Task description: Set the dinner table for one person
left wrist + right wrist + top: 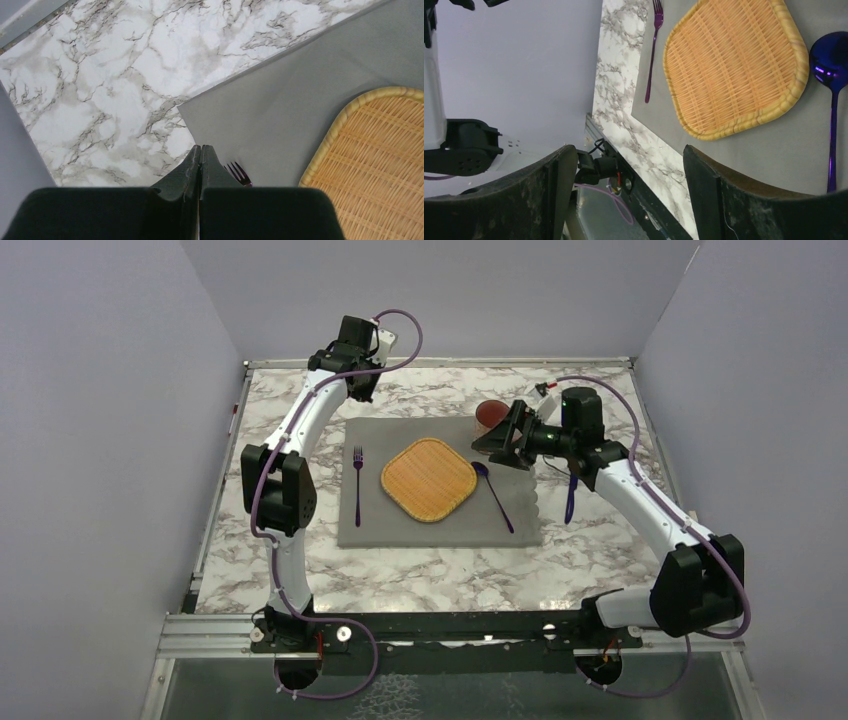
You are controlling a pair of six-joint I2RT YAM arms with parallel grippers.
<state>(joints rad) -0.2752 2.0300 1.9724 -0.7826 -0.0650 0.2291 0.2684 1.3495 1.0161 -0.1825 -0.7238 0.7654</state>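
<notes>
The dinner table (420,578) is a marble top with a grey placemat (440,525) on it. A woven square plate (428,478) lies in the mat's middle. A purple fork (357,485) is to its left and a blue spoon (493,496) to its right. A purple knife (570,498) rests on the marble just off the mat's right edge. A dark red cup (490,416) stands at the mat's back right. My right gripper (500,443) (629,150) hovers open beside the cup, with nothing between its fingers. My left gripper (363,390) (201,149) is shut and empty above the mat's back left corner.
Grey walls close in the table on the left, back and right. A metal rail (450,625) with both arm bases runs along the near edge. The right forearm (640,500) reaches over the table's right side, above the knife.
</notes>
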